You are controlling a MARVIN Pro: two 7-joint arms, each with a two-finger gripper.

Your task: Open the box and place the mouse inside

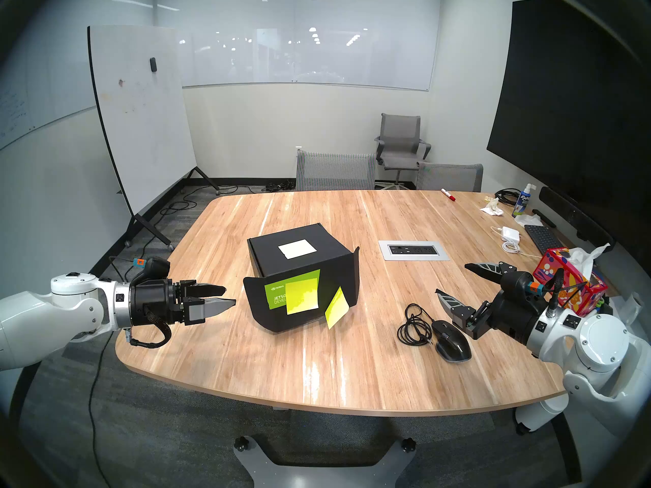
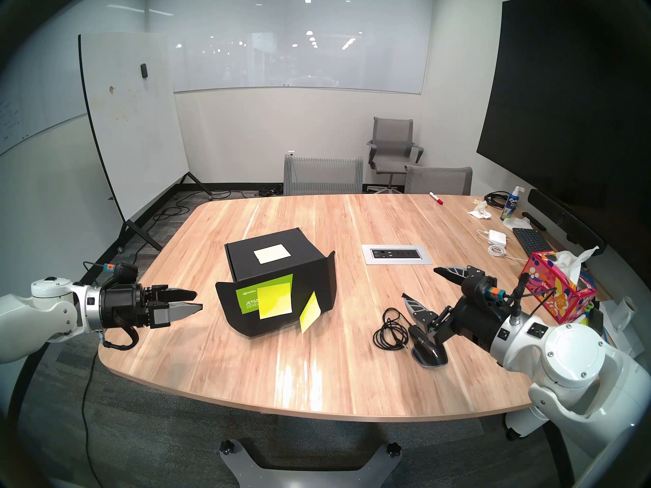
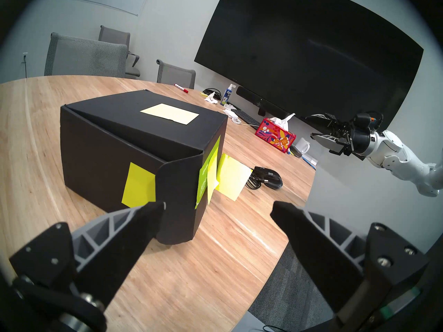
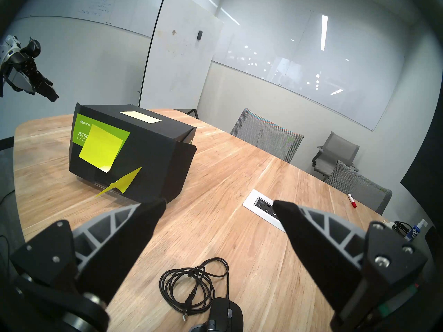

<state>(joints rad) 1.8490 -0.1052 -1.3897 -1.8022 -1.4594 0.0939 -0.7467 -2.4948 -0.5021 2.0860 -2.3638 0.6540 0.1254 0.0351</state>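
The black box [image 1: 271,253] stands mid-table with a pale note on top. Its front lid flap [image 1: 327,293] faces me, shut, with a green label and yellow sticky notes; its side tabs flare outward. My left gripper [image 1: 229,296] hovers open just left of the left tab, apart from it and holding nothing; the left wrist view shows the box [image 3: 107,144] ahead of the left gripper [image 3: 217,208]. The black mouse [image 1: 452,343] lies at the right front beside its coiled cable [image 1: 414,325]. My right gripper [image 1: 452,279] is open and empty high above the table, well clear of the mouse [image 4: 225,314].
A red floral tissue box [image 1: 567,283] stands behind my right wrist. A power outlet panel [image 1: 414,250] is set into the table right of the box. At the far right lie a white adapter [image 1: 510,234], a keyboard [image 1: 542,239], a spray bottle [image 1: 523,203] and a red marker [image 1: 448,194].
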